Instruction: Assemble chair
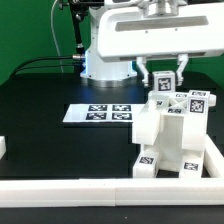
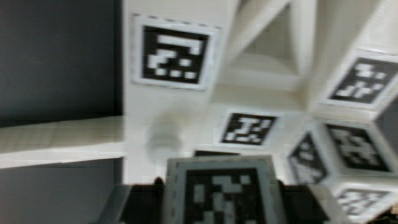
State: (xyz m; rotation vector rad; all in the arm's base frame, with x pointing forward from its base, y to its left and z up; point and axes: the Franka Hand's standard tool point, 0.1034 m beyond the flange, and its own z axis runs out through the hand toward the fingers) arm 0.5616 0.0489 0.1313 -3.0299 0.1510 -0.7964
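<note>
The partly built chair (image 1: 168, 138) is a cluster of white blocky pieces with black-and-white tags. It stands at the exterior view's right, against the front rail. My gripper (image 1: 163, 80) hangs just above its back part, shut on a small white tagged chair piece (image 1: 163, 82). In the wrist view that piece (image 2: 222, 188) sits between my dark fingers (image 2: 150, 202), its tag facing the camera. Below it the chair's bars and tagged blocks (image 2: 249, 127) fill the view, and a tall tagged bar (image 2: 176, 52) stands close by. Whether the held piece touches the chair is not clear.
The marker board (image 1: 100, 113) lies flat on the black table in the middle. A long plain white border rail (image 1: 90, 189) runs along the front edge. A small white block (image 1: 3, 147) shows at the exterior view's left edge. The arm's base (image 1: 105, 62) stands behind.
</note>
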